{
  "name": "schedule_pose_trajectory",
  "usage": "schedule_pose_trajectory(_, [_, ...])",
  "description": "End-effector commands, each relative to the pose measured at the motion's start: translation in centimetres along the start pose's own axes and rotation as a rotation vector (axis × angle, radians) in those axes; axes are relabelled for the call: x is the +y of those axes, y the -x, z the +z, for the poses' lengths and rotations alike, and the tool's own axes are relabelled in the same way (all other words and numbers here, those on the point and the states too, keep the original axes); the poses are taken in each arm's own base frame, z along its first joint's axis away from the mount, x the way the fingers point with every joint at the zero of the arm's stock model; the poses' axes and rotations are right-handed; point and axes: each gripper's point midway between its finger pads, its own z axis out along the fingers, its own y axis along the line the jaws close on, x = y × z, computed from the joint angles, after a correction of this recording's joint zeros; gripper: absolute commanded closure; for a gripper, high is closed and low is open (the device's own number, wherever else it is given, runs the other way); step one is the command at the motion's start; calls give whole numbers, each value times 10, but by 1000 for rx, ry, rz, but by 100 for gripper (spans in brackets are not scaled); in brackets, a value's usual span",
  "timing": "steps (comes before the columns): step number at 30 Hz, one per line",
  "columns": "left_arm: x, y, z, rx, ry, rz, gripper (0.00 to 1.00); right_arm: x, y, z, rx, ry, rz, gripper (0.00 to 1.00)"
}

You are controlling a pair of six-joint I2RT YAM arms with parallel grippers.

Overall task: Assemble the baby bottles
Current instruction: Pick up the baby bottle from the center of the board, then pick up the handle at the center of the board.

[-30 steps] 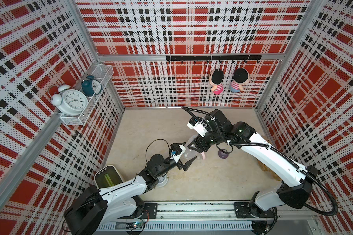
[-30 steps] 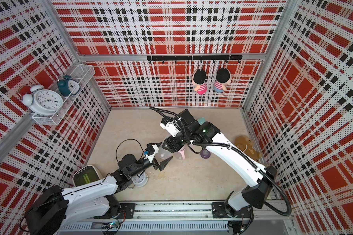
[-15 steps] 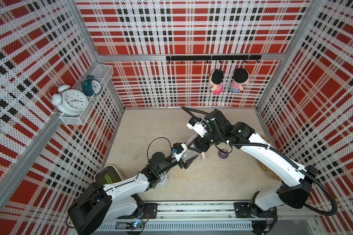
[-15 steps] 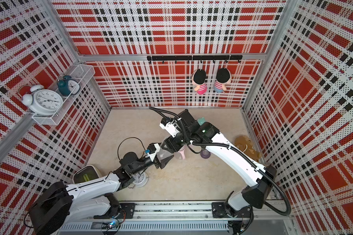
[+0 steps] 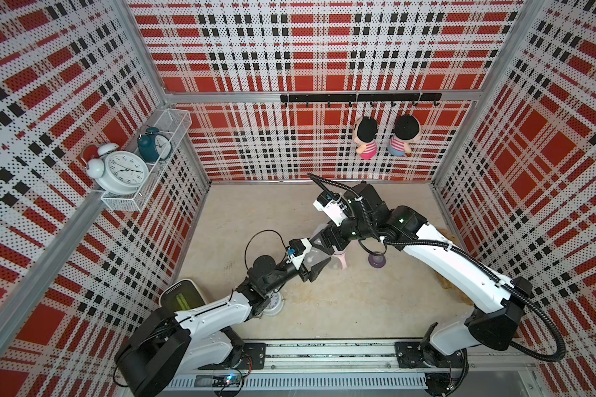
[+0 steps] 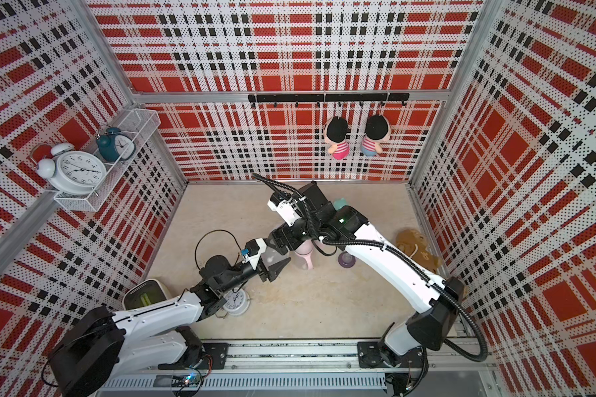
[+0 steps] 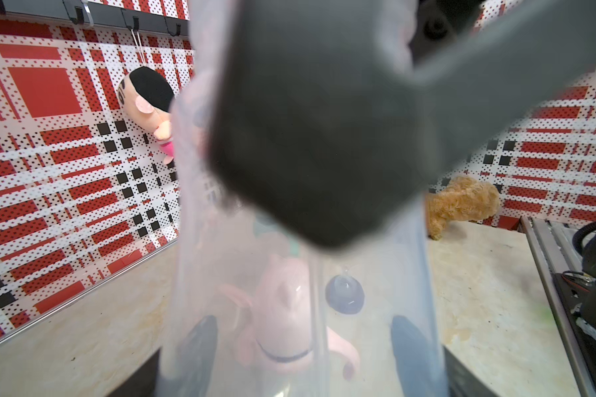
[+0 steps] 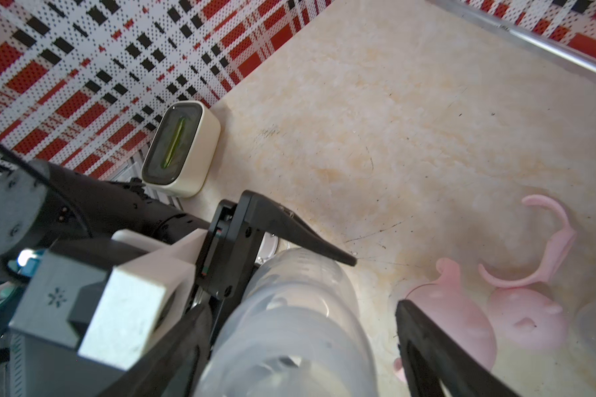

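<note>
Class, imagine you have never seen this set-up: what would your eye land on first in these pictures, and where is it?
The red plaid walls on three sides shout loudest. Mid-floor, the left arm and right arm meet at a clear bottle, the left's fingers closed on it. A big white clock sits on the left wall's shelf, and two dolls hang on the back wall.
</note>
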Motion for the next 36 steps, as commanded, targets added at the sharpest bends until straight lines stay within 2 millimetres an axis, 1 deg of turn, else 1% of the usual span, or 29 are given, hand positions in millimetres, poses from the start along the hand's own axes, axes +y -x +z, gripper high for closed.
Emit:
schedule_pose_trajectory(1, [2, 5, -6, -32, 2, -16, 100, -16, 44, -33, -174, -47, 25, 13])
schedule_pose_trajectory(3, [5, 3, -10, -30, 15, -27, 100, -29, 53, -43, -215, -61, 48, 13])
schedule_pose_trajectory(5, [6, 2, -13, -31, 22, -35, 100, -45, 58, -47, -235, -81, 67, 13])
schedule_pose_trajectory(8, [6, 5, -19, -45, 26, -35, 100, -68, 58, -44, -240, -116, 96, 14])
schedule_pose_trajectory(9, [6, 5, -20, -47, 29, -37, 100, -72, 57, -42, -240, -105, 102, 15])
schedule_pose_trajectory(11, [8, 6, -25, -53, 40, -31, 100, -73, 56, -38, -243, -68, 102, 15])
schedule_pose_trajectory(13, [10, 7, -27, -57, 48, -29, 100, -75, 56, -35, -240, -66, 105, 15])
schedule_pose_trajectory(17, [14, 6, -29, -57, 62, -26, 100, -72, 54, -32, -234, -42, 105, 16])
schedule_pose_trajectory(19, [14, 6, -30, -66, 60, -27, 100, -81, 50, -31, -229, -87, 106, 16])
schedule_pose_trajectory(22, [13, 19, -44, -162, 56, -34, 100, -101, 39, -24, -191, -185, 125, 16])
schedule_pose_trajectory(27, [16, 33, -59, -240, 97, -8, 100, -141, 16, 4, -90, -334, 149, 17])
schedule_pose_trajectory(29, [16, 39, -64, -265, 115, 11, 100, -158, 6, 20, -38, -388, 160, 21])
schedule_pose_trajectory(31, [18, 44, -71, -290, 140, 27, 100, -172, -1, 35, -1, -419, 167, 24])
schedule_pose_trajectory(36, [18, 53, -81, -334, 174, 57, 100, -201, -13, 69, 57, -478, 173, 27])
